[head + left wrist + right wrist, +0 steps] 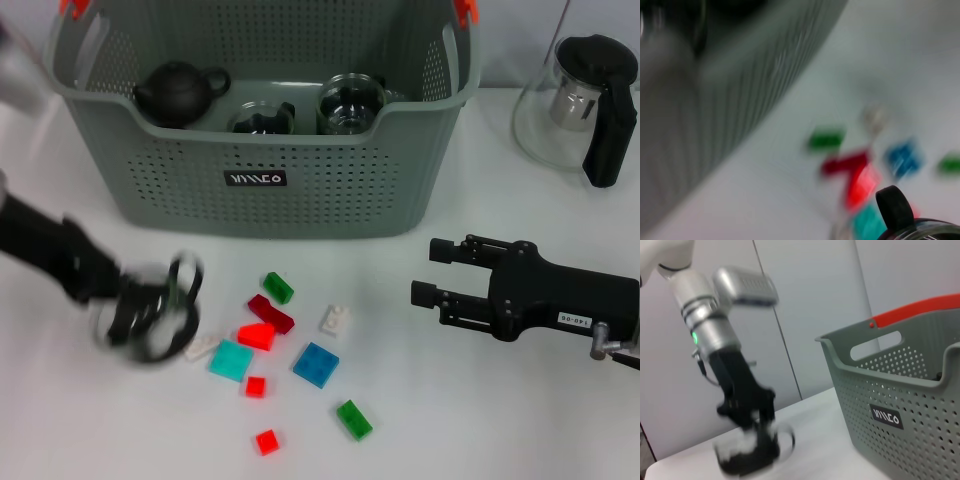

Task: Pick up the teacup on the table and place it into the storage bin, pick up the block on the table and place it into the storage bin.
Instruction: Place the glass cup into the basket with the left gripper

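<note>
My left gripper (150, 315) is low over the table at the left, blurred by motion and shut on a glass teacup (165, 300) with a black handle. The teacup's rim and handle (895, 206) show close in the left wrist view. The right wrist view shows that gripper (751, 450) with the cup just above the table. Several blocks lie beside it: green (278, 287), dark red (270, 312), red (256, 336), teal (231, 360), blue (316, 364). The grey-green storage bin (255, 215) stands behind them. My right gripper (430, 271) rests open at the right, holding nothing.
Inside the bin are a black teapot (180, 92) and two glass vessels (350, 103). A glass teapot with a black handle (585, 105) stands at the back right. More small blocks (354, 419) lie toward the table's front edge.
</note>
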Controlling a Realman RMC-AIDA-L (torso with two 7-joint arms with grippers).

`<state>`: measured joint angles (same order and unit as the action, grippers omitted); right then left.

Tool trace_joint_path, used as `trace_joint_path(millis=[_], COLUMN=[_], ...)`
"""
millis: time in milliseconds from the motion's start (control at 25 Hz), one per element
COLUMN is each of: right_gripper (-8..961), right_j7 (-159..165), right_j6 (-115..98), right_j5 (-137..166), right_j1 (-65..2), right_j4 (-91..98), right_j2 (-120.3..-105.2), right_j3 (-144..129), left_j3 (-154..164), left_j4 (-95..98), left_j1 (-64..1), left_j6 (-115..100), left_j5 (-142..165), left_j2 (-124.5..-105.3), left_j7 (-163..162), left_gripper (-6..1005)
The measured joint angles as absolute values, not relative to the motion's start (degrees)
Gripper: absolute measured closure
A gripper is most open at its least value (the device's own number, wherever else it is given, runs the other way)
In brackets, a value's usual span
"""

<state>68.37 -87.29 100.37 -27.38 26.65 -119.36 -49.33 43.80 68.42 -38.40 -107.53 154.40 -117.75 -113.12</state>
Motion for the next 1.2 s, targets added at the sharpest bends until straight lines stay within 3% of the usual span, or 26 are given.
trace_joint_path(millis=[120, 320, 680, 880, 1080, 1200], right_gripper=[239, 238, 238, 238, 239, 239], right_j7=[68.38, 68.38, 68.62, 68.67, 68.62, 68.75], right_j6=[-87.27, -87.13, -86.95, -87.09, -86.97, -87.12], right_j5=[100.37, 100.37, 100.32, 100.04, 99.96, 99.94], right_j1=[-27.46, -27.72, -27.96, -28.05, -28.11, -28.18], right_j4=[26.62, 26.62, 26.70, 26.67, 26.64, 26.63], right_j2=[-119.36, -119.36, -119.43, -119.47, -119.59, -119.47], right_j3=[-49.27, -49.13, -49.04, -48.98, -48.95, -48.95], left_j3=[33.65, 27.52, 44.67, 57.66, 59.85, 59.79], left_j4=[65.97, 58.55, 54.95, 51.32, 46.35, 43.21], left_j1=[-40.23, -40.86, -48.14, -53.11, -56.60, -58.46], left_j6=[-111.49, -108.98, -79.17, -61.21, -48.90, -45.81], left_j5=[144.15, 123.34, 121.15, 135.46, 153.49, 159.77], left_j2=[-114.70, -111.28, -111.29, -113.64, -119.01, -120.66], left_j7=[-109.06, -107.18, -121.42, -130.41, -134.63, -136.51], left_gripper=[932, 913, 877, 858, 838, 826])
